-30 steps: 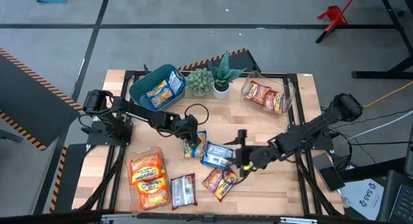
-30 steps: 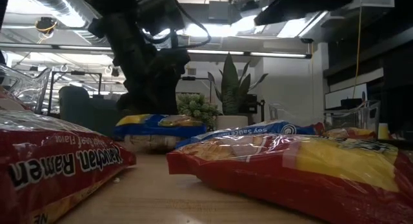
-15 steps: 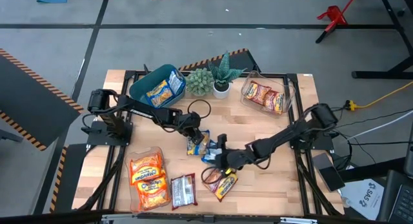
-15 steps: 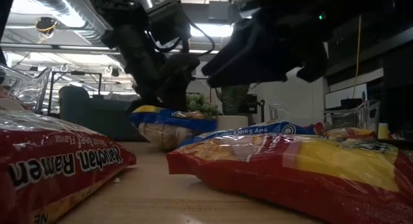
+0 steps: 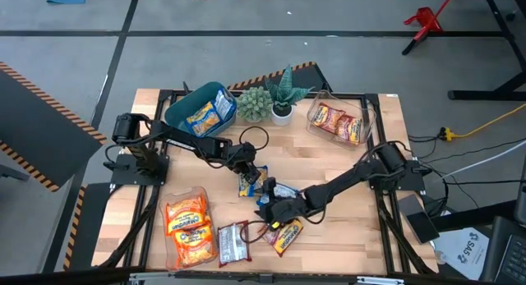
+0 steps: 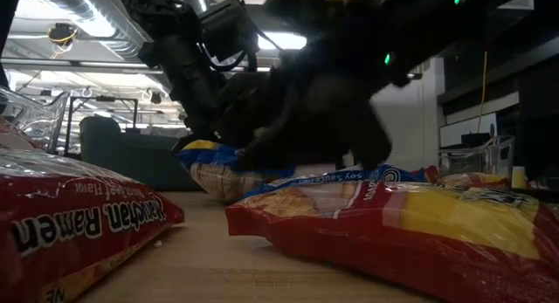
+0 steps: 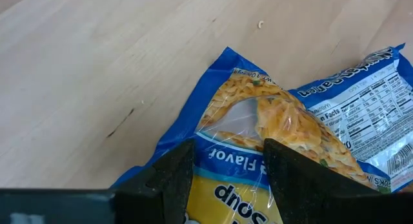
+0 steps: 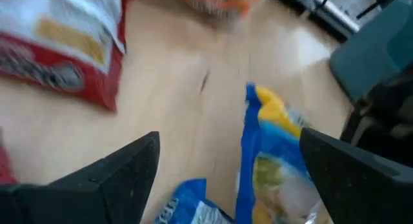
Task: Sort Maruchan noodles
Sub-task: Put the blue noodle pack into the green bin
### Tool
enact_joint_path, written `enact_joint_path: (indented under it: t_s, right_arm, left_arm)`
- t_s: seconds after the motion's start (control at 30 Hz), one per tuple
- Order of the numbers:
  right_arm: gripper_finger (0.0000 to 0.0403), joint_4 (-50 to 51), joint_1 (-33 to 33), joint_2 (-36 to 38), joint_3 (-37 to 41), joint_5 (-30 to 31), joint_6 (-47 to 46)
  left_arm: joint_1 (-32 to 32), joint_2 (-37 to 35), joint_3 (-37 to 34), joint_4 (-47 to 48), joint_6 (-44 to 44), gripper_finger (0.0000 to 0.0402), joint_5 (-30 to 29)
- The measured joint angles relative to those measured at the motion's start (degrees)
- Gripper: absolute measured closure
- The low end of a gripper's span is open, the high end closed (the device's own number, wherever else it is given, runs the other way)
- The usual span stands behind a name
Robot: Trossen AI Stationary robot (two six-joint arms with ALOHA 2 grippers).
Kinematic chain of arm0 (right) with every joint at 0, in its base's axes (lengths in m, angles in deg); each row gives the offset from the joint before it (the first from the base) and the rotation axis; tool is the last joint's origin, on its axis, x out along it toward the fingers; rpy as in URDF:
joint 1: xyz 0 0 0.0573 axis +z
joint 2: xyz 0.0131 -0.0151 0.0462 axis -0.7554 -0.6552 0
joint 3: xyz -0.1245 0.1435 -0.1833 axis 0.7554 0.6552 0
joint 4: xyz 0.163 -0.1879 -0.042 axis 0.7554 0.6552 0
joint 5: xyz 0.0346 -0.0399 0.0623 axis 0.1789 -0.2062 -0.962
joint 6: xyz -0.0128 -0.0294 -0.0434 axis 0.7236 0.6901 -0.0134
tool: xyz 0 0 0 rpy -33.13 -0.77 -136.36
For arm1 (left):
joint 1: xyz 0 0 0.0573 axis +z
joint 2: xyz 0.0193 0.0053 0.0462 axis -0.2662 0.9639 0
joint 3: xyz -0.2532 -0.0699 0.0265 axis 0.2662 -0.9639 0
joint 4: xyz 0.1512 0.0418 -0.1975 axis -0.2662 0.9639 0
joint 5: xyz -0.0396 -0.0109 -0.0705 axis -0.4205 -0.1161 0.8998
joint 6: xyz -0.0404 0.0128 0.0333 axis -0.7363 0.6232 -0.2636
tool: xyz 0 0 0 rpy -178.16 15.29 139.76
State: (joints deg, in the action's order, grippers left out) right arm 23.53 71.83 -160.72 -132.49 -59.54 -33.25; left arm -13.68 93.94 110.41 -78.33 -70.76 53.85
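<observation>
Since a second ago the right arm has swept across the bench (image 5: 329,153) from the right side toward the middle, and the left gripper (image 5: 247,180) has lifted its blue-yellow packet (image 5: 250,183) up onto one edge. That left gripper sits at bench centre with its fingers (image 7: 169,175) pinching the blue-yellow packet, seen close in the left wrist view. The right gripper (image 5: 269,209) now hovers low just beside it, fingers spread wide and empty, over a second blue packet (image 5: 284,191) and near a red packet (image 5: 283,233). The step in hand looks like carrying the pinched packet to the teal bin (image 5: 177,114), which already holds two of its kind; the next move calls for a clean lift clear of the right arm, which crowds the same spot. By count from above: two blue packets at centre and two in the bin; two orange packets (image 5: 187,226) in the clear tub at the front left; about two red ones in the far clear tub (image 5: 368,119); one silvery-white packet (image 5: 233,241) and the one red packet loose at the front. Two small potted plants (image 5: 269,101) stand at the far edge.
</observation>
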Motion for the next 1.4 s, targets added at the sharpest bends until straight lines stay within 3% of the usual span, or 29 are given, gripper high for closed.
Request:
enact_joint_path:
  t_s: [0.57, 1.03, 1.3, 1.4]
  right_arm:
    - [0.0101, 3.69, -3.7, -2.19, -0.62, 6.39, -0.23]
    - [0.03, 4.86, -3.24, -2.08, -0.68, 6.44, -2.74]
    - [0.0387, 5.83, -1.7, -1.83, -0.62, 5.12, -3.63]
    - [0.0396, 5.89, -1.33, -1.09, -0.63, 5.21, -3.64]
  left_arm:
    - [0.96, 0.04, -0.03, -0.21, -1.37, 0.0219, 1.8]
    - [1.07, -0.73, -0.2, -0.27, -2.35, 0.0219, 7.57]
    - [2.74, -10.75, -0.45, 3.0, -2.19, 0.0219, 10.39]
    - [3.7, -16.51, -0.44, 6.1, -1.46, 0.0219, 9.16]
